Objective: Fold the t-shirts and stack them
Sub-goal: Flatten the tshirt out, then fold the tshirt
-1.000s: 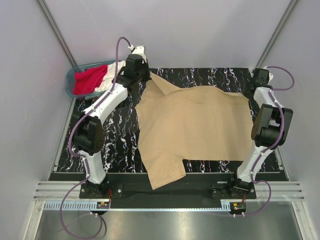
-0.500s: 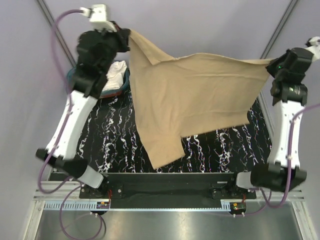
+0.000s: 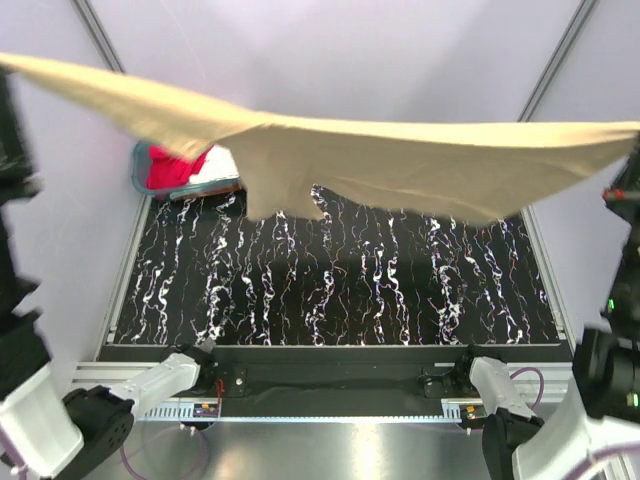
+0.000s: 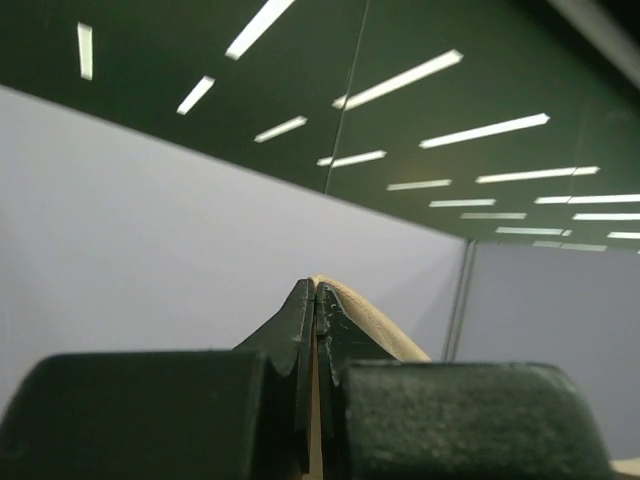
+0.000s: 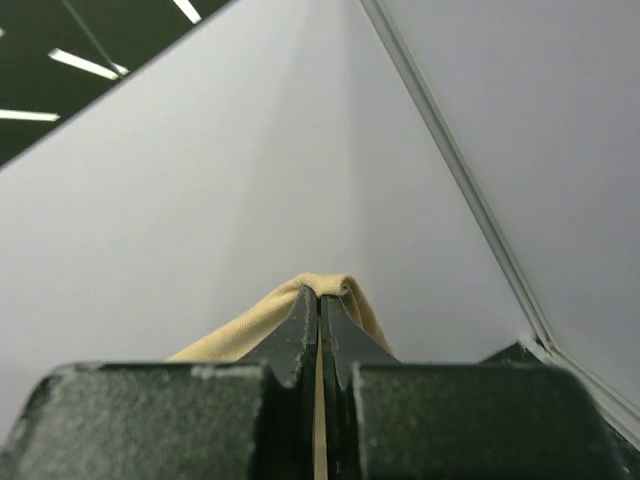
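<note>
— What's over the worktop point(image 3: 350, 290)?
— The tan t-shirt point(image 3: 400, 165), stretched in mid-air between both arms. A red t-shirt point(image 3: 170, 170) waits in the teal basket point(image 3: 136, 168).
— And the grip?
— The left fingers point(image 4: 296, 330) and right fingers point(image 5: 300, 330) are each pinched tight on a tan edge. Probably the spreading step; next, lay it flat for folding.

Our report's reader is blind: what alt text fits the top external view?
A tan t-shirt hangs stretched across the whole frame, high above the black marbled table. A teal basket at the far left corner holds a red t-shirt.
</note>
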You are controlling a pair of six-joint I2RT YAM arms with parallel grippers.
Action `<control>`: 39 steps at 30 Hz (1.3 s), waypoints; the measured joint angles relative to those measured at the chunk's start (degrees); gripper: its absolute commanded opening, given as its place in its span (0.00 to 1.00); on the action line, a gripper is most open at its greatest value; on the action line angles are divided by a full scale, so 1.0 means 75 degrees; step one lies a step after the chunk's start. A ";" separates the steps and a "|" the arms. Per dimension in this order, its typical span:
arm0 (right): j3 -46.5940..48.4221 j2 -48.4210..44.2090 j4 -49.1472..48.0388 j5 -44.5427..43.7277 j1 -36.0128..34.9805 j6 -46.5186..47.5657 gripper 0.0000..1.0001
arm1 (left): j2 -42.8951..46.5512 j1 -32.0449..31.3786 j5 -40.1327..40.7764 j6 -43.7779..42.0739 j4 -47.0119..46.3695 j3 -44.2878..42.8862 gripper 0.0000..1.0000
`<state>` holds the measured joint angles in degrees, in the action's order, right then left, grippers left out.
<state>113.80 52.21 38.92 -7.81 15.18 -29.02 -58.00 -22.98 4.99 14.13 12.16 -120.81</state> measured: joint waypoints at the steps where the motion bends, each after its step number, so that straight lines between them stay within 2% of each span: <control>1: 0.0239 -0.0125 0.0076 -0.0003 0.0000 0.0003 0.00 | 0.0172 0.0003 -0.0035 0.0079 -0.0058 -0.0099 0.00; 6: 0.0994 -0.0341 0.0323 -0.0003 0.0000 0.0020 0.00 | 0.0405 0.0003 -0.0102 0.0210 -0.0443 -0.0545 0.00; 10: 0.0498 -0.0300 0.0402 -0.0003 0.0000 0.0137 0.00 | 0.0254 0.0003 -0.0082 0.0082 -0.0557 -0.0256 0.00; 13: -0.0551 -0.0137 0.0309 -0.0006 0.0000 0.0303 0.00 | -0.0044 0.0000 0.0017 -0.0213 -0.0772 0.0673 0.00; 17: -0.2567 0.0411 -0.0396 -0.0035 0.0000 0.0565 0.00 | -0.0970 0.0003 0.0204 -0.0778 -0.1317 0.2524 0.00; 20: -0.4164 0.1215 -0.1460 -0.0125 0.0000 0.0816 0.00 | -0.2177 0.0029 0.0402 -0.1163 -0.1818 0.3786 0.00; 23: -0.5525 0.2369 -0.2681 -0.0213 0.0000 0.1052 0.00 | -0.4103 0.0125 0.0618 -0.1405 -0.2127 0.4552 0.00; 25: -0.6143 0.3433 -0.3593 -0.0219 0.0000 0.1241 0.00 | -0.5502 0.0236 0.0647 -0.1393 -0.2218 0.4602 0.00; 28: -0.6286 0.5135 -0.4642 -0.0221 0.0000 0.1518 0.00 | -0.7242 0.0364 0.0720 -0.1343 -0.2352 0.4310 0.00; 32: -0.5467 0.7501 -0.5412 -0.0201 0.0000 0.1888 0.00 | -0.9276 0.0434 0.0621 -0.1224 -0.2250 0.2766 0.00; 35: -0.4686 0.8588 -0.5438 -0.0216 0.0000 0.2122 0.00 | -0.9801 0.0431 0.0472 -0.1005 -0.2241 0.2218 0.00; 39: -0.4185 0.8795 -0.5301 -0.0201 0.0000 0.2276 0.00 | -0.9751 0.0420 0.0332 -0.0609 -0.2425 0.2209 0.00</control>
<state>82.41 118.17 -0.84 -9.32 15.18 -11.94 -131.13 -19.84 7.49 9.56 -6.02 -104.25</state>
